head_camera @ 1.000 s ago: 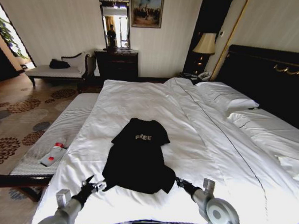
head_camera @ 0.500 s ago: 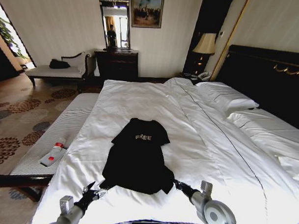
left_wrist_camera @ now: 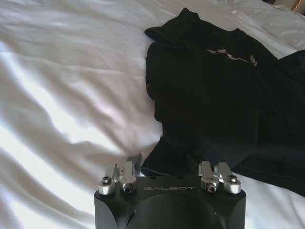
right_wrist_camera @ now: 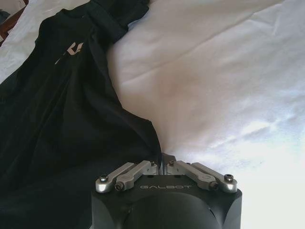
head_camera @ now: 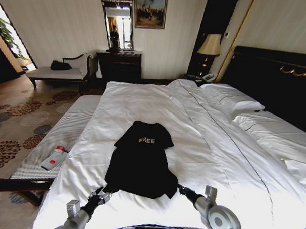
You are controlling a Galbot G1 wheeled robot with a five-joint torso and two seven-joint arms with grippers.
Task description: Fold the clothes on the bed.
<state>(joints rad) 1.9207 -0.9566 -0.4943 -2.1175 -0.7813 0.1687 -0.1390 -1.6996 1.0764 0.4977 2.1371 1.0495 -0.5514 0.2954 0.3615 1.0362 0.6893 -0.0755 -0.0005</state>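
Observation:
The black T-shirt [head_camera: 141, 162] with white "FREE" lettering lies flat on the white bed [head_camera: 207, 141], collar away from me and hem nearest me. My left gripper [head_camera: 104, 193] is at the hem's left corner. In the left wrist view this gripper [left_wrist_camera: 167, 164] stands open, with the hem edge of the shirt [left_wrist_camera: 214, 95] lying between its fingers. My right gripper [head_camera: 181, 188] is at the hem's right corner. In the right wrist view it [right_wrist_camera: 162, 164] is shut, and the corner of the shirt [right_wrist_camera: 62, 109] runs into its fingertips.
A striped bench [head_camera: 67, 131] runs along the bed's left side with a red-capped bottle [head_camera: 54, 157] on it. Pillows [head_camera: 231, 99] and the dark headboard [head_camera: 275, 78] are at the right. White duvet spreads around the shirt.
My left gripper dipped, then moved right and forward onto the hem's left corner. The right gripper has barely moved. The shirt lies as before.

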